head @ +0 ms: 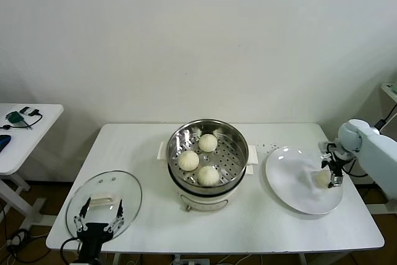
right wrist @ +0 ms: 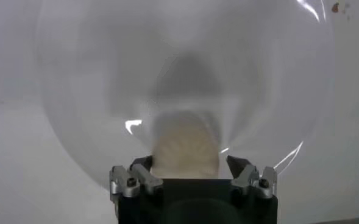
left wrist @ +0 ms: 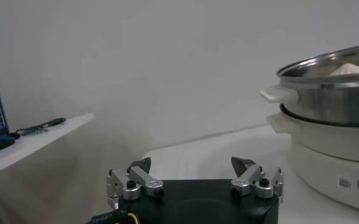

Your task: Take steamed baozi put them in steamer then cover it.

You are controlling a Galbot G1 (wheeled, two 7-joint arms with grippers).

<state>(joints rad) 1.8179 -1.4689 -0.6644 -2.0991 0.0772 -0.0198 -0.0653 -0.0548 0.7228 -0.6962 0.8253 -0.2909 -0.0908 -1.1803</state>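
The steamer [head: 231, 133] stands at the table's middle with three steamed baozi [head: 188, 160] on its perforated tray. A fourth baozi [head: 322, 178] lies on the white plate [head: 291, 178] at the right. My right gripper [head: 332, 175] is down at this bun, open, with one finger on either side of it. In the right wrist view the bun [right wrist: 185, 146] sits between the spread fingers of the right gripper [right wrist: 190, 164], over the plate [right wrist: 94, 91]. My left gripper [head: 99, 214] is open and empty over the glass lid [head: 104, 198] at the front left. In the left wrist view it [left wrist: 191, 164] stands beside the steamer [left wrist: 331, 91].
A white side table [head: 25, 128] with cables and small devices stands at the far left, also in the left wrist view [left wrist: 39, 137]. The plate reaches close to the table's right edge. The lid lies near the front left corner.
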